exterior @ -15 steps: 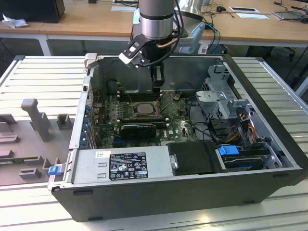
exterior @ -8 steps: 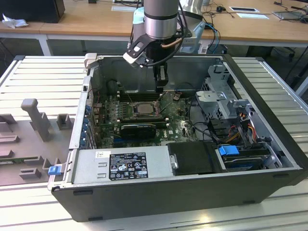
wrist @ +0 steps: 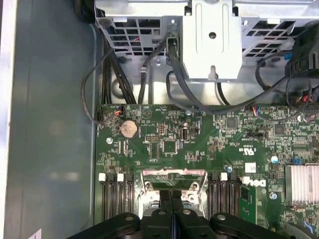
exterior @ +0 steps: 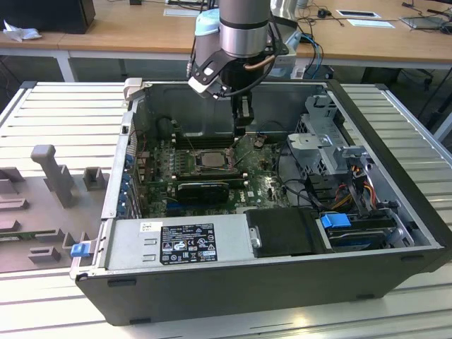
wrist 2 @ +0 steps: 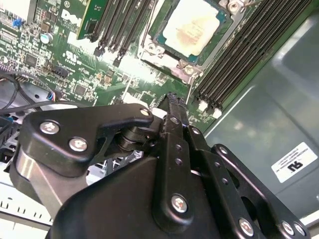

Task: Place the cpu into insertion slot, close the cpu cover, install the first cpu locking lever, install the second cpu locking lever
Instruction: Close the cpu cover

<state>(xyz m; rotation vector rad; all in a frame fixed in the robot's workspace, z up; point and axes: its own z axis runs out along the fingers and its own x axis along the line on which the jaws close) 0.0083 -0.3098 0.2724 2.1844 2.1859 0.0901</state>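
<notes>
— Exterior view?
— The gripper (exterior: 241, 129) hangs inside the case (exterior: 296, 289), with the insertion slot (exterior: 191, 159) just beside its tips.
— Second wrist view?
— The gripper is clenched and empty. The cpu (wrist 2: 192, 27) sits just beyond it, cpu cover (wrist 2: 167, 62) seemingly down.
— First wrist view?
— Fingers (wrist: 165, 206) pressed together.

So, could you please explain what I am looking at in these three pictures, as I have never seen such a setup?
This is one robot arm whose gripper reaches into an open computer case lying on a slatted table. The exterior view is from a camera off the arm. Both wrist views are from cameras riding on the arm, looking past its black fingers. Inside the case is the green motherboard. The cpu already sits in the insertion slot, with the metal cpu cover framing it. The gripper is shut, holds nothing I can make out, and hangs at the slot's edge.
</notes>
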